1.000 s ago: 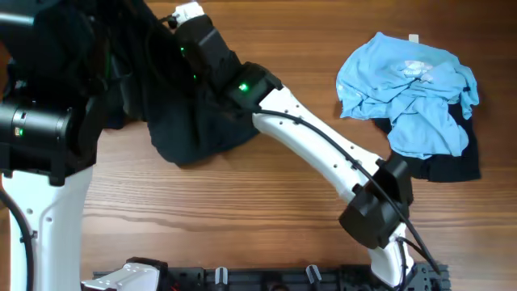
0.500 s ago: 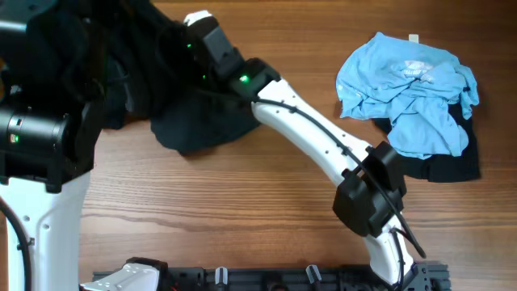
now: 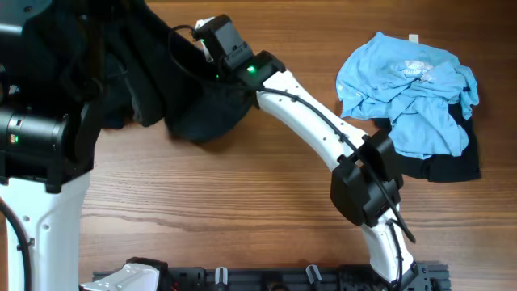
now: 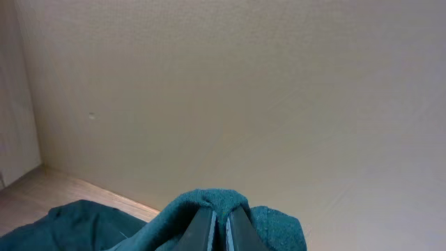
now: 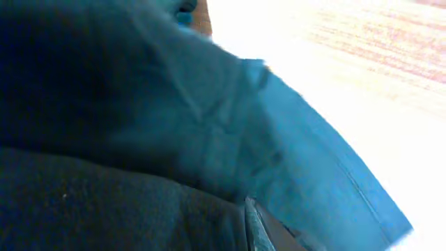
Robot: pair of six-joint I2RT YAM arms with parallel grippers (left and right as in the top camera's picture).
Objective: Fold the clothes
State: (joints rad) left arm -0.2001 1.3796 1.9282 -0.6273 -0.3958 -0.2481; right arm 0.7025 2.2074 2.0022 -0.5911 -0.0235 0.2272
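Note:
A dark charcoal garment [image 3: 198, 109] hangs bunched at the upper left of the table, lifted between both arms. My left gripper [image 4: 219, 222] is shut on a fold of this dark garment [image 4: 230, 206], raised and facing a beige wall. My right gripper [image 3: 212, 36] is at the garment's top edge; in the right wrist view dark cloth [image 5: 104, 139] fills the left and bottom of the frame and covers the fingers, one pad edge [image 5: 254, 223] showing pressed into the cloth. A light blue garment [image 3: 408, 85] lies crumpled at the far right on top of a black one [image 3: 448, 166].
The wooden table [image 3: 242, 210] is bare in the middle and front. The left arm's large black and white body [image 3: 40, 137] stands at the left edge. A black rail [image 3: 266, 279] runs along the front edge.
The right gripper has moved right and toward the front edge with the dark garment's edge. The garment has been pulled up off the table and hangs more bunched.

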